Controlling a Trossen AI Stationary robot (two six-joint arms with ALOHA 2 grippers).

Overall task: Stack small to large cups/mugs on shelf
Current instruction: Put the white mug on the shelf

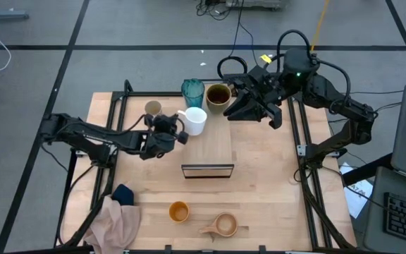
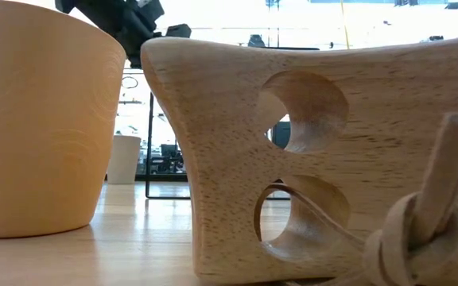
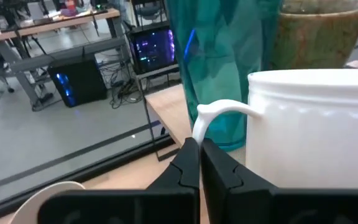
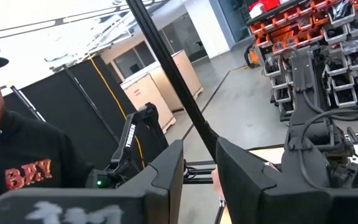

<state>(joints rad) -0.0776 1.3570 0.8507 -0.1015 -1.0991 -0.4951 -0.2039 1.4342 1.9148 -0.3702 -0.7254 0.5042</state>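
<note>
White ceramic mug: on light-wood box shelf; handle pinched by left gripper
Right gripper: fingers slightly parted, empty, beside olive-brown mug

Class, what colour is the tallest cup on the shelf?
Translucent teal; the tumbler shows best in the left wrist view.

white mug: glossy, scalloped near rim | teal tumbler: translucent plastic | shelf: matt wood

Left gripper at white mug (handle)
</note>
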